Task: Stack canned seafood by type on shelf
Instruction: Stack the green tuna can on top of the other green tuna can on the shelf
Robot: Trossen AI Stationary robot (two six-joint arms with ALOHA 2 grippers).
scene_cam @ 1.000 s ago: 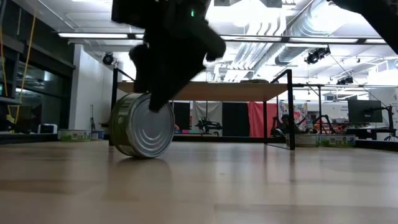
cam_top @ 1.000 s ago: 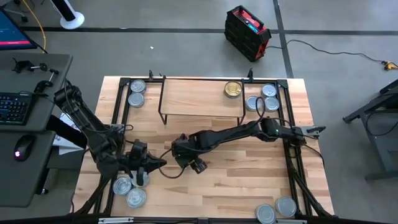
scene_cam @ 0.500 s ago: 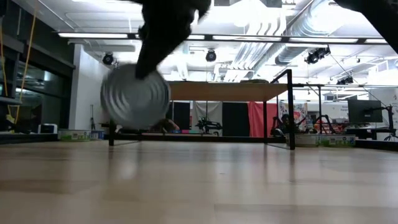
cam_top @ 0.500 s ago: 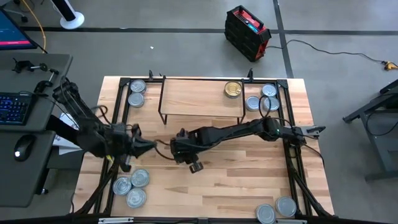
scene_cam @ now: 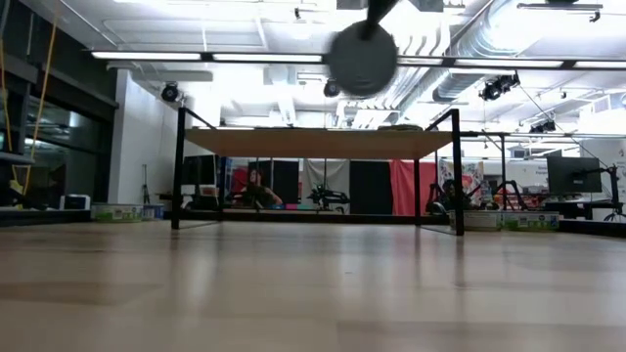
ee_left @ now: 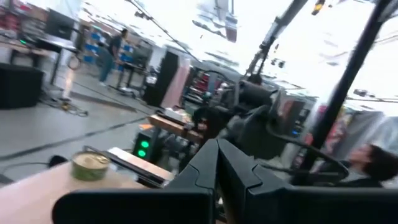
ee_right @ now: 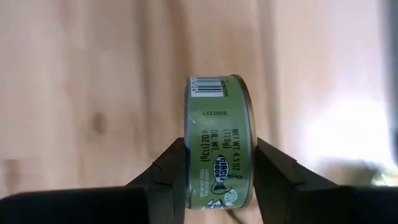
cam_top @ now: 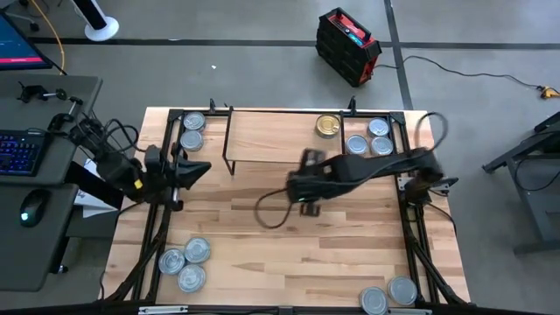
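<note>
My right gripper (ee_right: 221,186) is shut on a round tin with a green label (ee_right: 217,143), high above the table's middle, in front of the shelf. In the low view the tin (scene_cam: 362,59) shows as a grey disc. The shelf (cam_top: 284,136), a light-wood board on black wire legs, stands at the far middle with a gold tin (cam_top: 328,126) on its right end. My left gripper (cam_top: 199,167) is shut and empty near the shelf's left legs. My right gripper pinches the tin between its two fingers, one on each flat face (ee_right: 189,168). The fingers (ee_right: 273,171) come from above, pointing down. The tin stands on edge, its labelled rim toward the wrist camera, lifted clear of the table.
Silver-lidded tins lie in groups: two at the far left (cam_top: 192,129), three at the far right (cam_top: 372,140), three at the near left (cam_top: 186,262), two at the near right (cam_top: 389,296). Black frame rails run along both table sides.
My right gripper has lifted the tin, which stood on its rim on the table, well clear and carried it up, right and toward the shelf. My left gripper has drawn back from the table's near left toward the far edge, up to the shelf's left legs.
</note>
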